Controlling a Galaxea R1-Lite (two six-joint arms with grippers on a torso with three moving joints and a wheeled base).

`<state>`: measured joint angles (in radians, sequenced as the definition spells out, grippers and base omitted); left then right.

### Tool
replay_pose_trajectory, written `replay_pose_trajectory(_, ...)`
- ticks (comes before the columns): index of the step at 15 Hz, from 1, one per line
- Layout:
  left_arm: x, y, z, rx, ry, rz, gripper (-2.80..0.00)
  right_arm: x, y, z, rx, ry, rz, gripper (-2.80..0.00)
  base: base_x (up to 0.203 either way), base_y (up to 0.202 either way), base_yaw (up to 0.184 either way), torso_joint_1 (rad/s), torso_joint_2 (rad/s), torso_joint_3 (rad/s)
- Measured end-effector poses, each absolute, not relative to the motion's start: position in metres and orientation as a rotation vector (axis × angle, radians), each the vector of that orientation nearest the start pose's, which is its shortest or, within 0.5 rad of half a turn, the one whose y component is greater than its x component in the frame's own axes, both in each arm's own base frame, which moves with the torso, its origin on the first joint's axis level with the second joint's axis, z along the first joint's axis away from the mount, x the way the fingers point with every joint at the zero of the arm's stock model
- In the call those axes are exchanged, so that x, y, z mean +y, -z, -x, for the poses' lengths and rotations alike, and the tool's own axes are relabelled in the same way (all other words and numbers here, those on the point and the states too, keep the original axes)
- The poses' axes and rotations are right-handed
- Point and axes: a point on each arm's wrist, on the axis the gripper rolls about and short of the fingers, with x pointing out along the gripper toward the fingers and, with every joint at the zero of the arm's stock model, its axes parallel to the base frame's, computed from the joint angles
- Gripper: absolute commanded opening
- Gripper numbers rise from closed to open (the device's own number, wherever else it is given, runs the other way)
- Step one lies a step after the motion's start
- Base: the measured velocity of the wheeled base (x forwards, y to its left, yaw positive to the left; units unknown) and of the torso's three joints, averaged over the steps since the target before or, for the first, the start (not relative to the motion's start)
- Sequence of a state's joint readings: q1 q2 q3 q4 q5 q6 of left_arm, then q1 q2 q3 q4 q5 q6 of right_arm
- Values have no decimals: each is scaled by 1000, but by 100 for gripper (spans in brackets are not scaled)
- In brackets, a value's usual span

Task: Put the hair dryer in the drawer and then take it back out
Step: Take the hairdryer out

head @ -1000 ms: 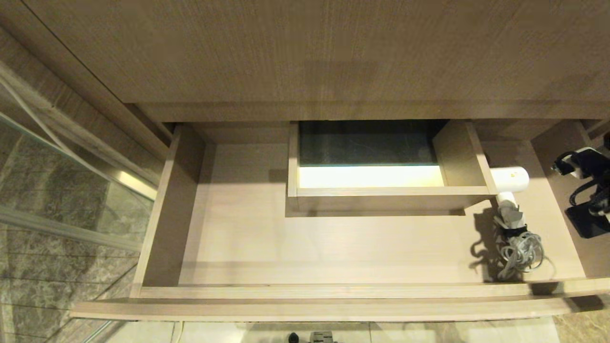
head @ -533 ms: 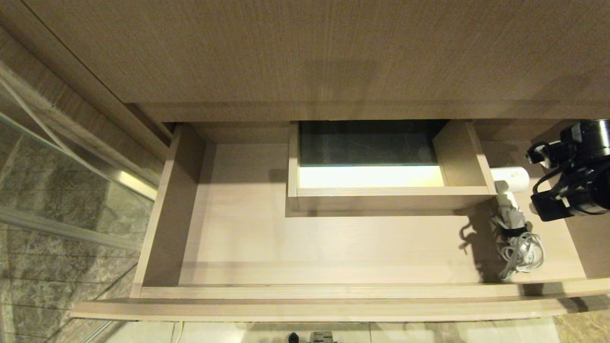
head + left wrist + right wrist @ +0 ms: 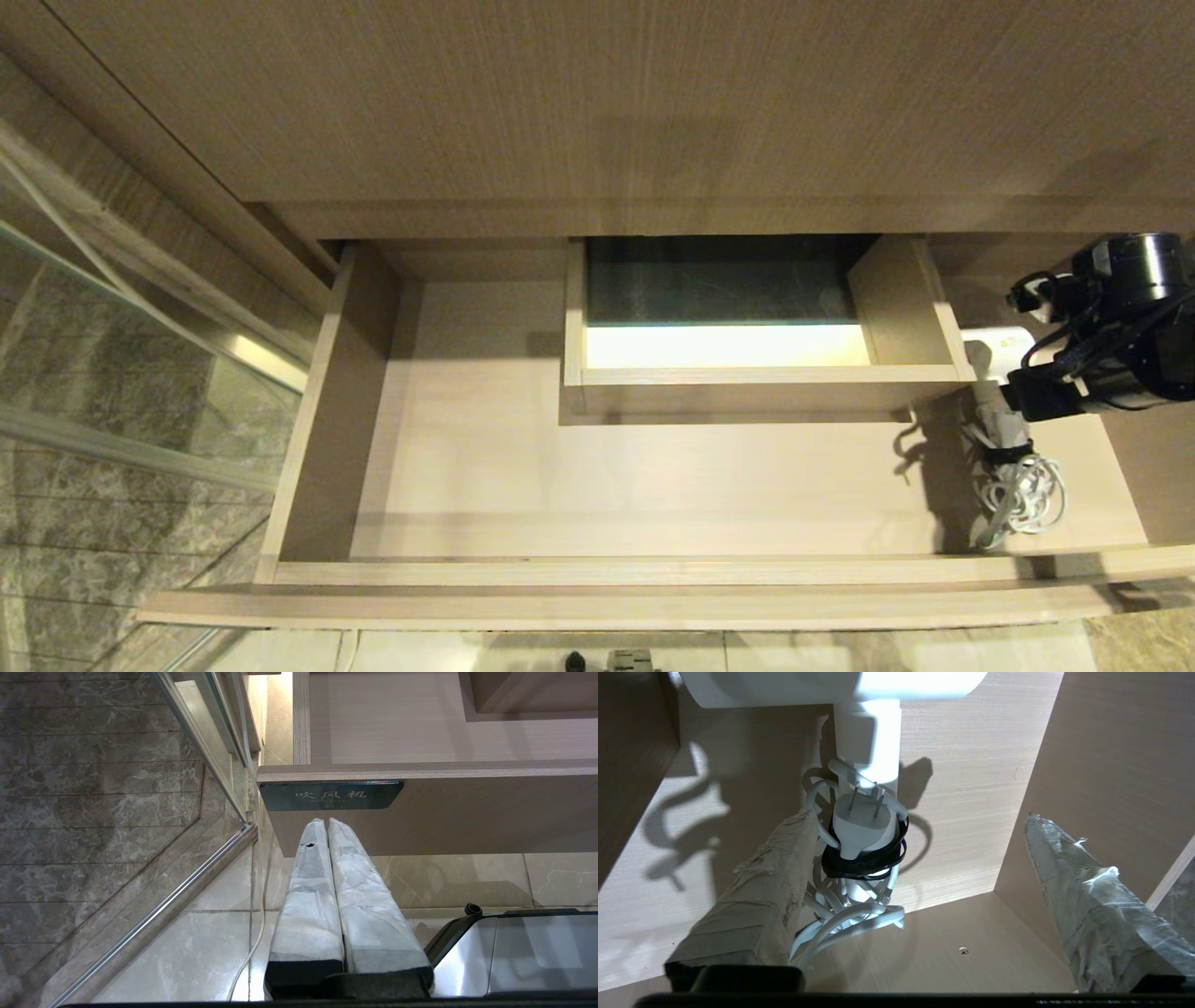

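lying in the pulled-out drawer (image 3: pixel 653 476) at about four o'clock in the head view, the dryer's cord (image 3: pixel 1022 490) is coiled nearest the front wall, a black strap (image 3: pixel 864 863) binding it with the plug (image 3: pixel 861 828) tucked in. farther back, at three o'clock, the dryer (image 3: pixel 994 350) rests on the drawer floor, its barrel just beside the boxed cut-out (image 3: pixel 747 373). the right gripper (image 3: pixel 920 833) hangs over the handle, jaws spread wide, holding nothing; one finger sits just beside the cord. the left gripper (image 3: pixel 326 823) is parked below the drawer front, fingers pressed together, near a dark label (image 3: pixel 331 795).
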<state>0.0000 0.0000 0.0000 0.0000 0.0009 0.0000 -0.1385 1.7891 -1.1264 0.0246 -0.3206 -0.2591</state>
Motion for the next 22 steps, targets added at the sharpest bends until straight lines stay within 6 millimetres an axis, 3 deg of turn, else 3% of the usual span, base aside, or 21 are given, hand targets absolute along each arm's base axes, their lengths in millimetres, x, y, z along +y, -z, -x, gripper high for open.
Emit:
replay_pose_trajectory(12,0,-75,23,0,-1,0,-280,-65,-164,-320,789,391,181,0,0,0,0,0,0,0)
replay_pose_trajectory(22,0,-75,23,0,-1,0,-280,-68,-155,-347,733,288,114,0,0,0,0,0,0,0)
